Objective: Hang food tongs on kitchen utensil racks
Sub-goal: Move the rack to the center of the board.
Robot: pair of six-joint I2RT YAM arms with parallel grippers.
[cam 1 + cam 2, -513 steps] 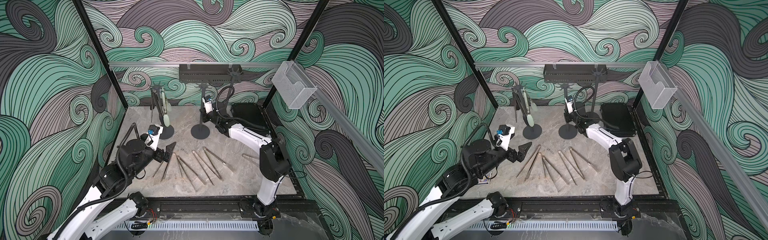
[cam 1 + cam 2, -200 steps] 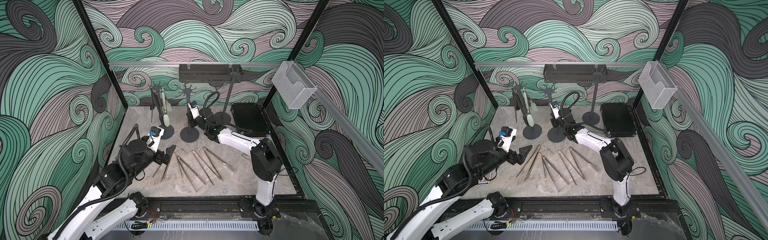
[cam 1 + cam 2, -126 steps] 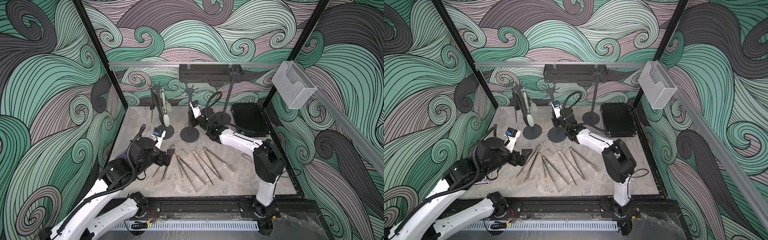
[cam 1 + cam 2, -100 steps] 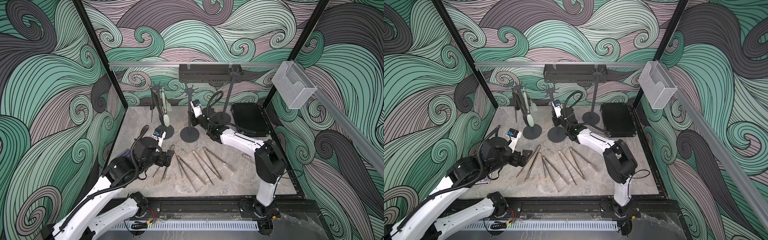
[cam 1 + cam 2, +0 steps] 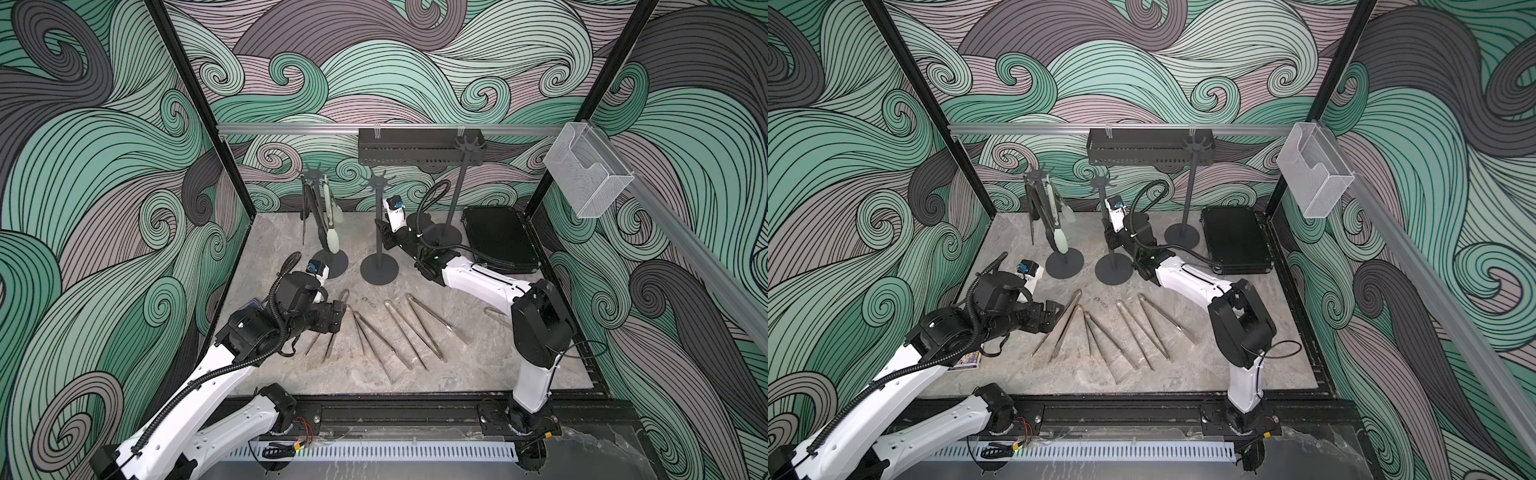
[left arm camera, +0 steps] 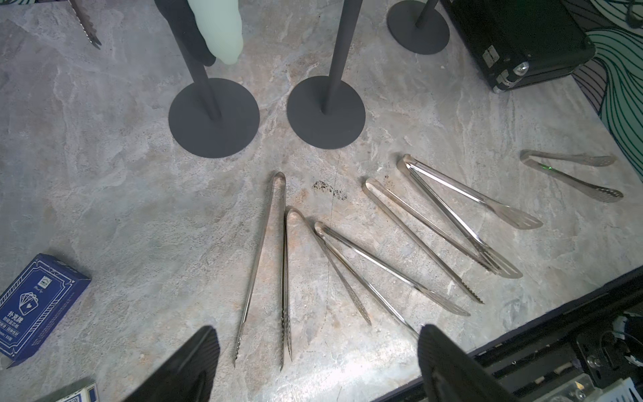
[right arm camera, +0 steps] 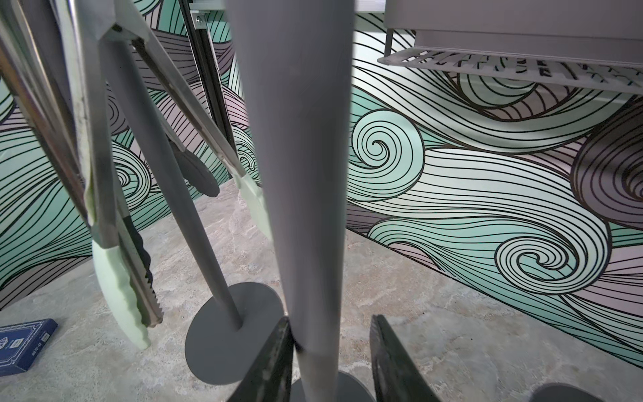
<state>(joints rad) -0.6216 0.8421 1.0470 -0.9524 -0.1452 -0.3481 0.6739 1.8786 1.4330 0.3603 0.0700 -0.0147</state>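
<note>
Blue card box [image 6: 38, 306] lying at the left of the marble table [image 5: 270, 237]. Left gripper [image 6: 315, 365] hovering high near the bend of the leftmost steel tongs [image 6: 258, 268], fingers spread wide and holding nothing. More steel tongs [image 6: 391, 268] lying flat on the table, fanning out rightward, with one small pair [image 6: 570, 174] sitting apart near the right arm. Behind them the left rack [image 5: 332, 265] is carrying three hanging pairs: bare steel tongs [image 5: 304, 216], black-tipped tongs [image 7: 198, 174] and green-tipped tongs [image 5: 332, 244]. Middle rack [image 5: 379, 249] standing just beside it. Right gripper [image 7: 330, 334] straddling that rack's pole partway up, jaws parted: one finger [image 7: 278, 355] touching the pole, the opposite one standing off with a visible gap, so not clamping. Third rack [image 5: 457, 195] standing farther back right, its base beside the black case [image 5: 496, 241]
</note>
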